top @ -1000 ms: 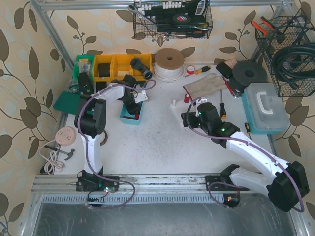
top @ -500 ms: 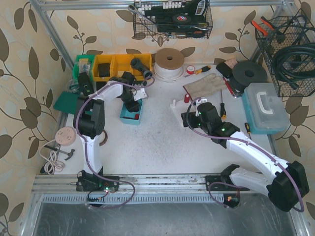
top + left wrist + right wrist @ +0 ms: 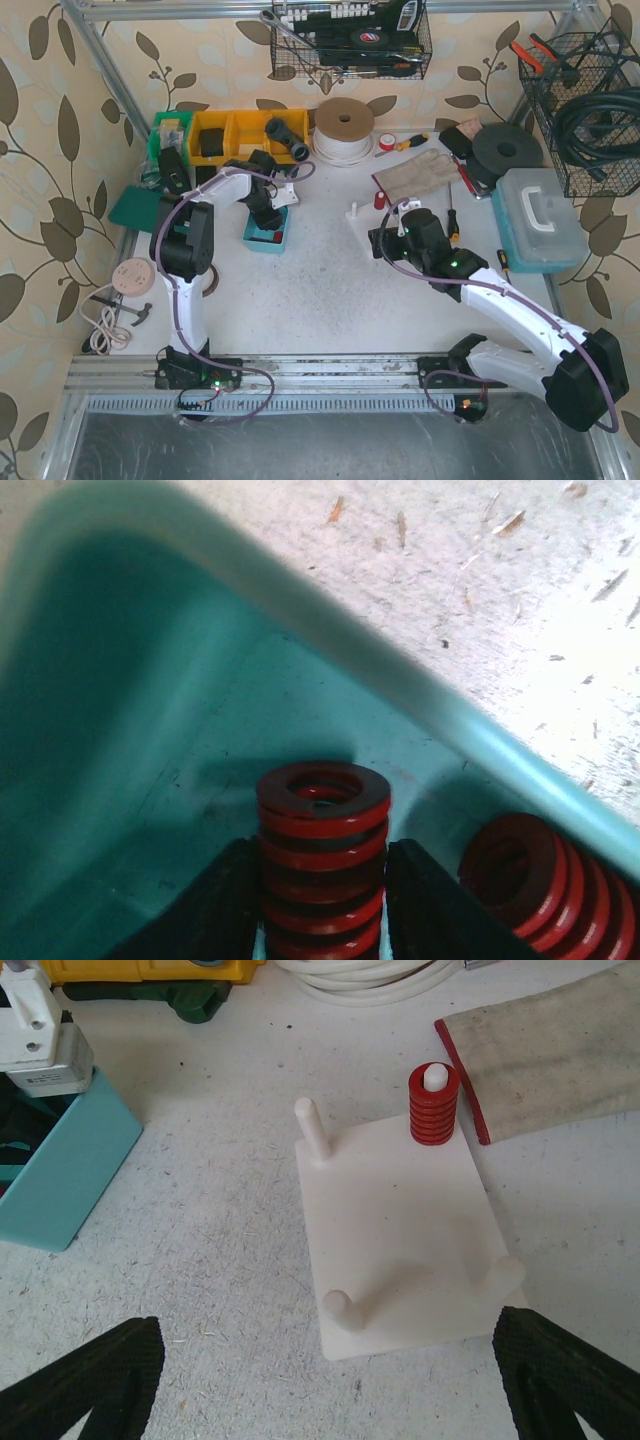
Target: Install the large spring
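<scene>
Left end effector (image 3: 322, 885) pinches narrow on the upright red coil spring (image 3: 322, 798) inside the teal plastic bin (image 3: 150, 700); I judge lifting and seating it on the white pegged plate (image 3: 400, 1230) remain.

L hand (image 3: 266, 212) dips into teal bin (image 3: 256, 238), upper left of centre. R hand (image 3: 383, 243) sits right of centre over surface (image 3: 320, 290), just below white peg plate (image 3: 356, 212); red spring (image 3: 380, 200) stands on peg at plate's upper-right end. L finger gap narrow, R finger gap wide.

Glossy red spring (image 3: 322, 855); smooth teal plastic bin (image 3: 120, 730); matt white peg plate (image 3: 400, 1230)
</scene>
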`<state>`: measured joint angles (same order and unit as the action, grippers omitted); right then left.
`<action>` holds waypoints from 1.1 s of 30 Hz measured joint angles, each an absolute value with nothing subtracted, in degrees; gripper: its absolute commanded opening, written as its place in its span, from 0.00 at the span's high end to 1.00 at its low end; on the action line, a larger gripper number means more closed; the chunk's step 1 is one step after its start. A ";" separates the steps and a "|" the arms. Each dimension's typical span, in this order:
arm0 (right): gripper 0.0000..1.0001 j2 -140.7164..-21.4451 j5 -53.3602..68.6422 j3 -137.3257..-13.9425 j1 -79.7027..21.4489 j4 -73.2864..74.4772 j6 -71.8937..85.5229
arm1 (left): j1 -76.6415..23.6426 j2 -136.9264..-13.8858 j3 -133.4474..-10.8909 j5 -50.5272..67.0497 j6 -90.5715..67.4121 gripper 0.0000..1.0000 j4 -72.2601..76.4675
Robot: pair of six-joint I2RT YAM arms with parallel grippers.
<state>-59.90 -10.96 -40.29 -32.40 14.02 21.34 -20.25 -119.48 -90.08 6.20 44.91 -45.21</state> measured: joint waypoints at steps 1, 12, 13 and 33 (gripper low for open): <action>0.11 -59.83 -10.96 -40.29 -32.40 14.04 21.34 | -20.25 -119.50 -89.95 6.20 45.10 0.68 -45.17; 0.11 -59.68 -10.96 -40.29 -32.40 14.61 20.80 | -20.18 -119.22 -89.71 8.23 45.23 0.88 -44.66; 0.11 -59.68 -10.96 -40.38 -32.40 15.00 20.75 | -20.21 -118.87 -89.45 8.64 45.10 0.89 -44.21; 0.21 -60.40 -0.12 -53.21 -31.09 25.89 22.96 | -26.85 -81.34 -62.35 14.59 31.77 0.94 -13.80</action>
